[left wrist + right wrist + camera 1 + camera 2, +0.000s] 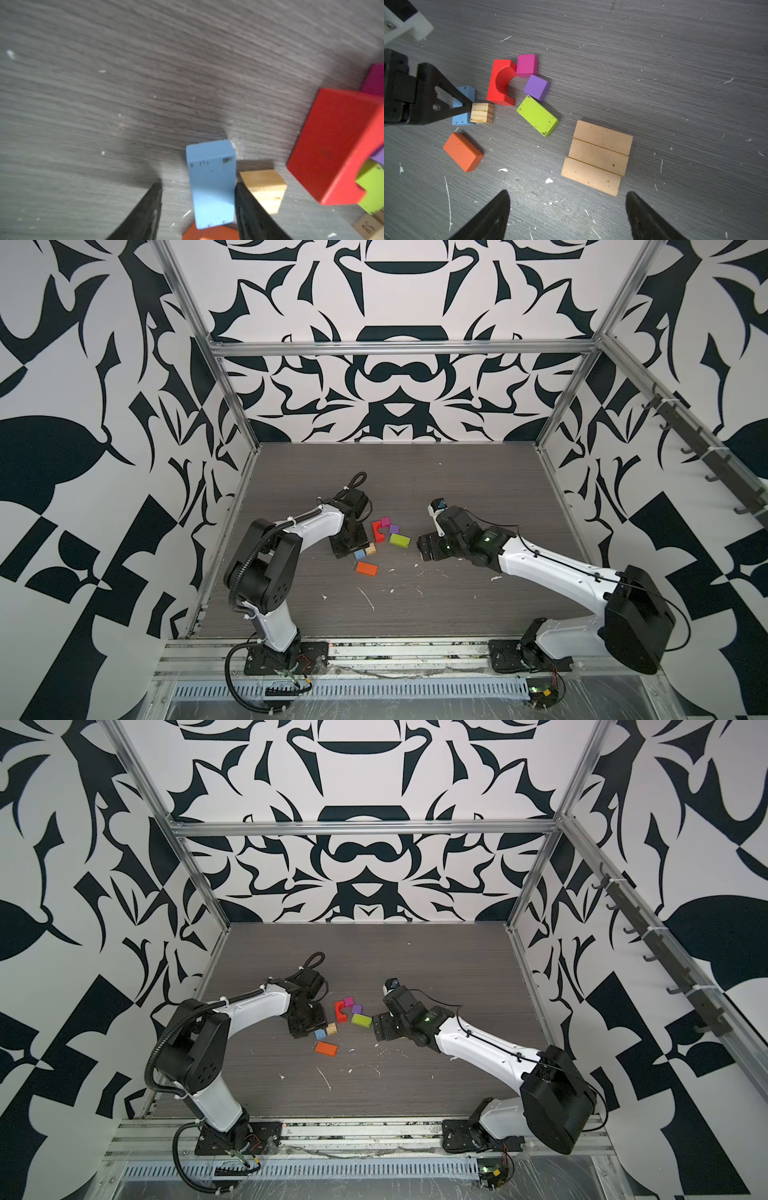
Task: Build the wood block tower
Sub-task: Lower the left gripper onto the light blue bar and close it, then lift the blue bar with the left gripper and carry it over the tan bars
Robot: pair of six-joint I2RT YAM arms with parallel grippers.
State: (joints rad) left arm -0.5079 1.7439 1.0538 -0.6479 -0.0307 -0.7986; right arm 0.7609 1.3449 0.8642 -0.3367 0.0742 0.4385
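Nearest, three tan planks [598, 156] lie side by side on the tabletop [675, 62], likely the tower's base, with the right pincer [568, 193] spread wide and empty near them. Farther on, among the loose unstacked pieces [500, 83], the left pincer [197, 186] straddles the blue block [461, 120], half spread: one finger [247, 203] touches it beside the tan cube [481, 113], the other stands clear, so nothing is pinched yet.

Grey table [675, 62] (white-flecked), scattered blocks [537, 115]
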